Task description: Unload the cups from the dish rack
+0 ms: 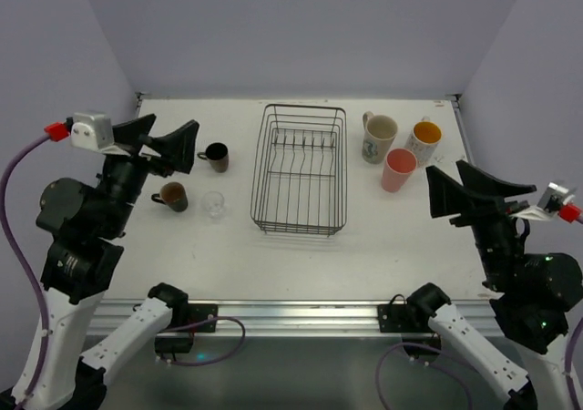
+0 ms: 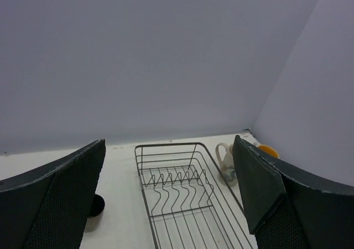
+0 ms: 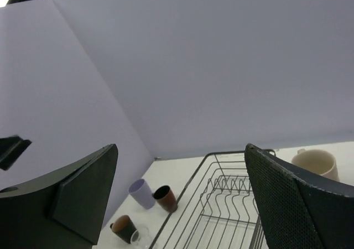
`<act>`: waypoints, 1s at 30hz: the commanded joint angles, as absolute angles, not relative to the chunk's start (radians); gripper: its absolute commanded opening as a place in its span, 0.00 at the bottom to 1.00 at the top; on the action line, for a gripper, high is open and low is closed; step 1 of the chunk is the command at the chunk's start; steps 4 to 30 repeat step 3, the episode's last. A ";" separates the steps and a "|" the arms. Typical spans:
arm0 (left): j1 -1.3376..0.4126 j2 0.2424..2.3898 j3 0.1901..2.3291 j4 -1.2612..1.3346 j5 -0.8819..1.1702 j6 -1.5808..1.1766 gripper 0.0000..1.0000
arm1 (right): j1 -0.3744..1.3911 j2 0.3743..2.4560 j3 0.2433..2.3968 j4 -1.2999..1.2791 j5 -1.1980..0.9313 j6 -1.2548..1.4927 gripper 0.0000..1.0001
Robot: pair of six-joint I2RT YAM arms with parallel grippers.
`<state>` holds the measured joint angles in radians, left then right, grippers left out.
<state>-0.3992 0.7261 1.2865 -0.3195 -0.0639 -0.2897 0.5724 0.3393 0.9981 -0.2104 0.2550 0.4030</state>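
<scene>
Finding: black wire dish rack at centre holds nothing; brown mug and clear glass stand left of it, pink tumbler right. My left pincer and right pincer gape, holding nothing. Glass judged fragile, slippery; take it across the rim.

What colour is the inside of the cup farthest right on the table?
The cup is orange inside; the top external view shows it best.

3 views, 1 shared rack
Top looks down from afar; wrists face it low, from left and right.
</scene>
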 commanded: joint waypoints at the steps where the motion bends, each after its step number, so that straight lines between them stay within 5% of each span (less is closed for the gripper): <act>1: -0.391 0.704 1.212 -0.270 -0.075 -0.248 1.00 | 0.575 0.367 0.962 -0.239 0.345 0.380 0.99; 30: -0.391 0.706 1.207 -0.275 -0.133 -0.270 1.00 | 0.575 0.390 0.974 -0.236 0.330 0.387 0.99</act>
